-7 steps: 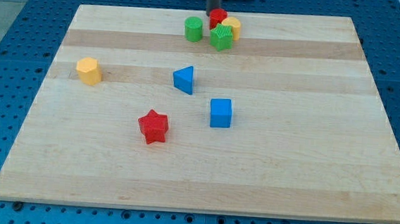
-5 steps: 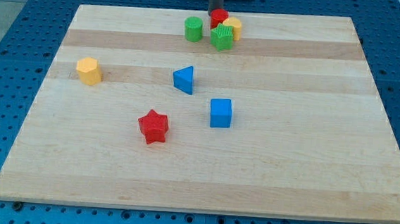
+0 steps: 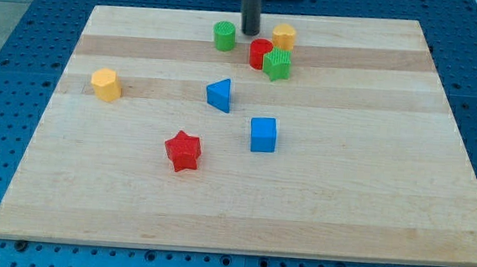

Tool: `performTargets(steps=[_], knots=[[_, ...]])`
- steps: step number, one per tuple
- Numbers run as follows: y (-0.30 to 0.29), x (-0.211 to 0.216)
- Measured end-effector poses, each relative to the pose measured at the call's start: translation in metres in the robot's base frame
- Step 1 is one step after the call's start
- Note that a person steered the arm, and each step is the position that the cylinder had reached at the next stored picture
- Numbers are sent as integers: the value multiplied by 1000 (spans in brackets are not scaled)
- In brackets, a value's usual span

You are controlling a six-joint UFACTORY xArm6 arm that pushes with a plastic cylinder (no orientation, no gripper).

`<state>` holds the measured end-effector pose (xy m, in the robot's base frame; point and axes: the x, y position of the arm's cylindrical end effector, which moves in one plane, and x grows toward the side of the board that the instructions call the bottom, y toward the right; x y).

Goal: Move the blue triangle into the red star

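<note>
no fingers on this arm, so no spread or pinch; my tip [image 3: 250, 33] stands at the desk's [image 3: 368, 201] 12 o'clock edge, between the green cylinder [image 3: 224, 36] and red block [image 3: 261, 53]. the blue triangle [image 3: 219, 94] sits mid-desk, the red star [image 3: 182, 151] at its 7 o'clock, apart.

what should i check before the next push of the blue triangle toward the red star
1. Tip located: ok. My tip is at the view's top, between the green cylinder block and the red cylinder block.
2. Tip behind the blue triangular block: not ok, it stands well above it, apart.
3. Target found: ok. The red star-shaped block lies below and left of the triangle.
4. Path from triangle to star: ok, bare wooden board between them.
5. Blue cube block out of the way: ok, right of the line.
</note>
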<state>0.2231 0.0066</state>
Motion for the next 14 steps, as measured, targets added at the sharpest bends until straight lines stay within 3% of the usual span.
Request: performTargets(steps=[2, 6, 8, 9, 14], knots=[[8, 23], [-11, 205], [-6, 186], [-5, 138], [-48, 145]])
